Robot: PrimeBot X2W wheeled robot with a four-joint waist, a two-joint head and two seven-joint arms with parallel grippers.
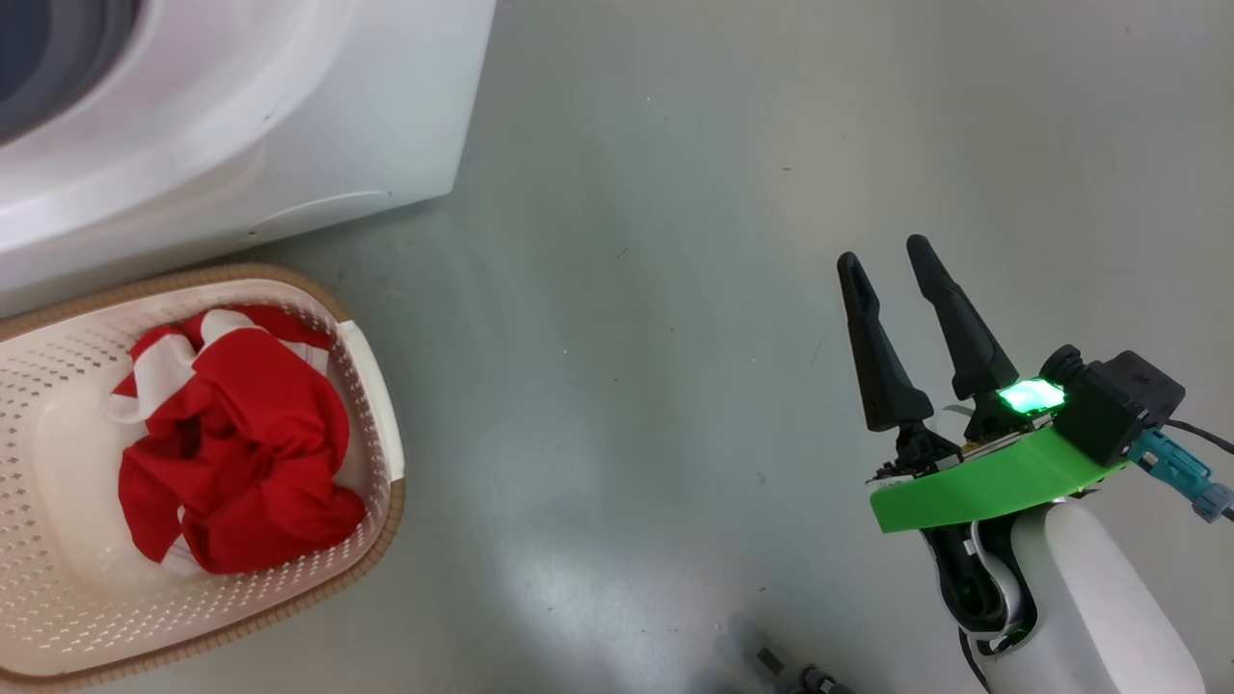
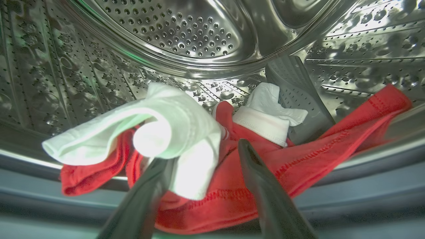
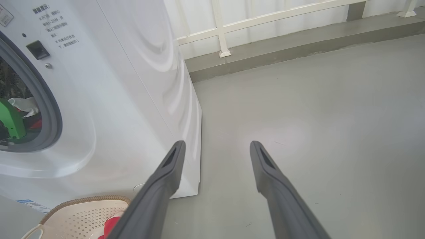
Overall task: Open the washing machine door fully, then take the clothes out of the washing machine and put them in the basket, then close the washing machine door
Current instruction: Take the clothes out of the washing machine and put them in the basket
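While the left gripper sits inside the perforated steel drum of the washing machine, its two dark fingers stand apart, released, with a fold of the red and white clothes lying between them. The tip of one finger is hidden under white fabric, so I cannot tell whether it presses on the cloth. These clothes lie at the front of the drum, with red edges spilling over its lip. The basket stands on the grey floor just beside the machine's front and holds a crumpled heap of red garments with white trim. The right gripper hangs well apart from the basket and the machine, over the floor, its fingers spread and holding nothing.
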